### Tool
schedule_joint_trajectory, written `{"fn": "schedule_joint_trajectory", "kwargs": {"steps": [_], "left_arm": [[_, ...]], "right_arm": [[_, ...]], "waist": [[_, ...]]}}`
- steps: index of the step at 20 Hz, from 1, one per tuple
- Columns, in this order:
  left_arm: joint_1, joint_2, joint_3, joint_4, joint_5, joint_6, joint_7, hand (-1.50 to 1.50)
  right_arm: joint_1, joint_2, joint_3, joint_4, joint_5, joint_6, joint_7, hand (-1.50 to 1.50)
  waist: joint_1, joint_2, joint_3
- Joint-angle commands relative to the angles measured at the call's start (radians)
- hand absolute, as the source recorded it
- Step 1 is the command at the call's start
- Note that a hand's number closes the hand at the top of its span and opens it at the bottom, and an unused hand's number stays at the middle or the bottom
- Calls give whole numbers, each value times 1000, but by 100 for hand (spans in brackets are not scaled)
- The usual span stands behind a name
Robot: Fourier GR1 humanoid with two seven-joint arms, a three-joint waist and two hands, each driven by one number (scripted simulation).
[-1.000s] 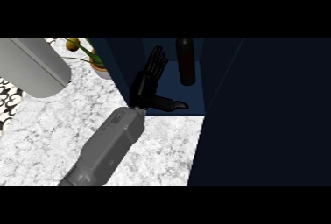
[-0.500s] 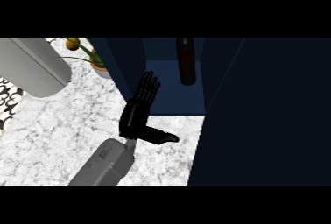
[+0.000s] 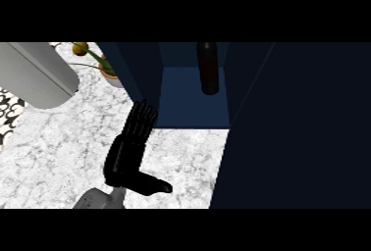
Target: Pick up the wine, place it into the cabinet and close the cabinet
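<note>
Fingers (image 3: 139,122) straight and spread flat, thumb out to the side, holding nothing: left hand (image 3: 129,154) over the marble counter (image 3: 58,147), just in front of the cabinet (image 3: 192,98). Wine (image 3: 208,66): dark bottle, upright inside the cabinet, toward its back, well apart from the hand. Right hand: not visible. Step judged: placing done, closing pending. Next move calls for reaching the cabinet door (image 3: 297,127) and swinging it shut.

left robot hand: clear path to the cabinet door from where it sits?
Probably yes. The left robot hand is open over the marble counter, holding nothing, and the cabinet door stands open just beside it. The wine bottle already stands inside the cabinet.
</note>
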Motion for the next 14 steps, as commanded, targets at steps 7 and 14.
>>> {"fn": "schedule_joint_trajectory", "kwargs": {"steps": [7, 14], "left_arm": [[96, 131, 86, -103, 19, -67, -16, -150], [198, 244, 197, -144, 64, -155, -65, -150]], "right_arm": [[19, -106, 107, -164, -116, 210, 27, -150], [17, -126, 199, -195, -78, 283, 0, 150]], "waist": [[4, 5, 1], [0, 4, 0]]}}
